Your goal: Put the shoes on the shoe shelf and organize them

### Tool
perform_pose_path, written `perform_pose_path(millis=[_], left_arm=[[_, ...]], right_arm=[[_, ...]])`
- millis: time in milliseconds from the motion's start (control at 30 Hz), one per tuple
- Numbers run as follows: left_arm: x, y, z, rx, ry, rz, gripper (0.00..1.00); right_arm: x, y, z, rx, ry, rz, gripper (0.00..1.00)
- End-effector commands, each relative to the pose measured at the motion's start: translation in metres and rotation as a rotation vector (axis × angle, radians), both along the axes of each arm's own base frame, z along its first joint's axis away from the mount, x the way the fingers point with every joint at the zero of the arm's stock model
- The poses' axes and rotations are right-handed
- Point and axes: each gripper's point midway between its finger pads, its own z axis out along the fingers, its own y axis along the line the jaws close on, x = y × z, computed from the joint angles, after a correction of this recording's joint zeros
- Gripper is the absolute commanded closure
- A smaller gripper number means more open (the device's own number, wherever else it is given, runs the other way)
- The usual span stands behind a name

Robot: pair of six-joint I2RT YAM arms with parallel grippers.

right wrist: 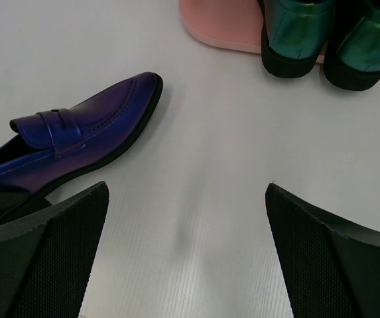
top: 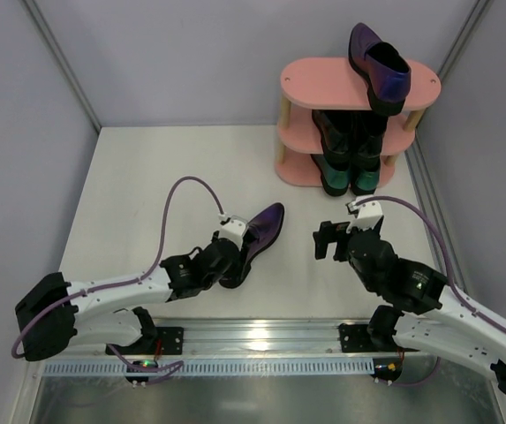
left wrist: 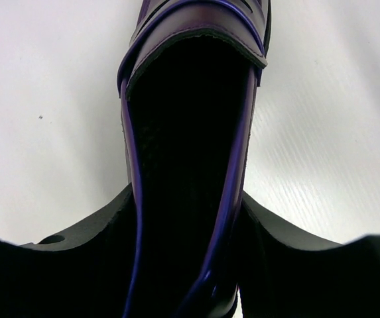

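Note:
One metallic purple loafer (top: 266,225) is being lifted just off the white table, toe pointing toward the back right. My left gripper (top: 233,258) is shut on its heel end; in the left wrist view the fingers (left wrist: 103,232) press both sides of the shoe (left wrist: 190,132). My right gripper (top: 328,240) is open and empty, just right of that shoe (right wrist: 90,129), well above bare table (right wrist: 186,199). The pink shoe shelf (top: 323,75) stands at the back right. The other purple loafer (top: 378,66) is on its top board, the black pair (top: 345,137) in the middle, the green pair (top: 350,177) at the bottom.
Grey walls with metal posts close in the table at the back and both sides. A metal rail (top: 261,340) runs along the near edge by the arm bases. The shelf's bottom board (right wrist: 216,26) and green heels (right wrist: 299,33) lie just ahead of my right gripper.

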Motion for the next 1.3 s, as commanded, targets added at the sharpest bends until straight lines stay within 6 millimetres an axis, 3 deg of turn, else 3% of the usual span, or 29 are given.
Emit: perform_pose_path(millis=[0, 100, 233, 267, 333, 433, 467, 500, 600, 633, 700, 733, 800, 833, 933, 967, 1033, 1067, 1133, 1200, 1233, 1267], left_arm=[[0.006, -0.003, 0.053, -0.136, -0.070, 0.066, 1.00], [0.004, 0.003, 0.075, -0.141, -0.089, 0.090, 1.00], [0.003, 0.003, 0.122, -0.181, -0.138, 0.104, 1.00], [0.005, 0.002, 0.143, -0.198, -0.158, 0.112, 1.00], [0.007, -0.001, 0.158, -0.190, -0.176, 0.111, 1.00], [0.016, -0.005, 0.203, -0.203, -0.232, 0.132, 1.00], [0.019, -0.009, 0.207, -0.181, -0.236, 0.136, 1.00], [0.024, -0.007, 0.234, -0.202, -0.272, 0.161, 1.00], [0.036, -0.015, 0.261, -0.178, -0.321, 0.177, 1.00], [0.039, -0.017, 0.288, -0.218, -0.350, 0.186, 1.00], [0.048, -0.030, 0.302, -0.202, -0.373, 0.189, 1.00], [0.051, -0.031, 0.330, -0.231, -0.410, 0.195, 1.00], [0.062, -0.046, 0.338, -0.206, -0.443, 0.193, 1.00], [0.066, -0.045, 0.365, -0.228, -0.494, 0.210, 1.00], [0.082, -0.062, 0.380, -0.192, -0.561, 0.227, 1.00], [0.086, -0.065, 0.401, -0.245, -0.595, 0.256, 1.00], [0.098, -0.079, 0.404, -0.239, -0.622, 0.277, 1.00], [0.103, -0.075, 0.426, -0.277, -0.670, 0.321, 1.00], [0.116, -0.091, 0.428, -0.288, -0.693, 0.348, 1.00], [0.126, -0.092, 0.449, -0.334, -0.729, 0.380, 1.00], [0.135, -0.106, 0.440, -0.317, -0.730, 0.384, 1.00], [0.136, -0.103, 0.461, -0.375, -0.756, 0.408, 1.00]], right_arm=[[0.000, -0.011, 0.007, 0.018, -0.026, -0.054, 0.00], [-0.001, -0.023, 0.009, 0.020, -0.030, -0.105, 0.00], [-0.004, -0.040, 0.013, 0.036, -0.036, -0.178, 0.00], [-0.005, -0.045, 0.014, 0.034, -0.036, -0.190, 0.00], [-0.008, -0.052, 0.016, 0.046, -0.040, -0.212, 0.00], [-0.010, -0.055, 0.016, 0.052, -0.041, -0.212, 0.00], [-0.011, -0.056, 0.016, 0.057, -0.041, -0.212, 0.00], [-0.012, -0.057, 0.017, 0.058, -0.042, -0.212, 0.00], [-0.014, -0.061, 0.018, 0.056, -0.042, -0.215, 0.00], [-0.015, -0.061, 0.018, 0.056, -0.041, -0.213, 0.00], [-0.016, -0.062, 0.020, 0.065, -0.045, -0.210, 0.00], [-0.016, -0.063, 0.021, 0.070, -0.046, -0.208, 0.00], [-0.017, -0.062, 0.023, 0.077, -0.050, -0.197, 0.00], [-0.017, -0.061, 0.025, 0.085, -0.055, -0.195, 0.00], [-0.017, -0.056, 0.027, 0.101, -0.051, -0.171, 0.00], [-0.017, -0.053, 0.027, 0.105, -0.048, -0.161, 0.00], [-0.018, -0.049, 0.027, 0.114, -0.039, -0.143, 0.00], [-0.018, -0.047, 0.027, 0.119, -0.035, -0.136, 0.00], [-0.019, -0.042, 0.029, 0.133, -0.030, -0.114, 0.00], [-0.019, -0.037, 0.030, 0.148, -0.026, -0.099, 0.00], [-0.019, -0.034, 0.032, 0.156, -0.026, -0.085, 0.00], [-0.019, -0.033, 0.033, 0.157, -0.024, -0.084, 0.00]])
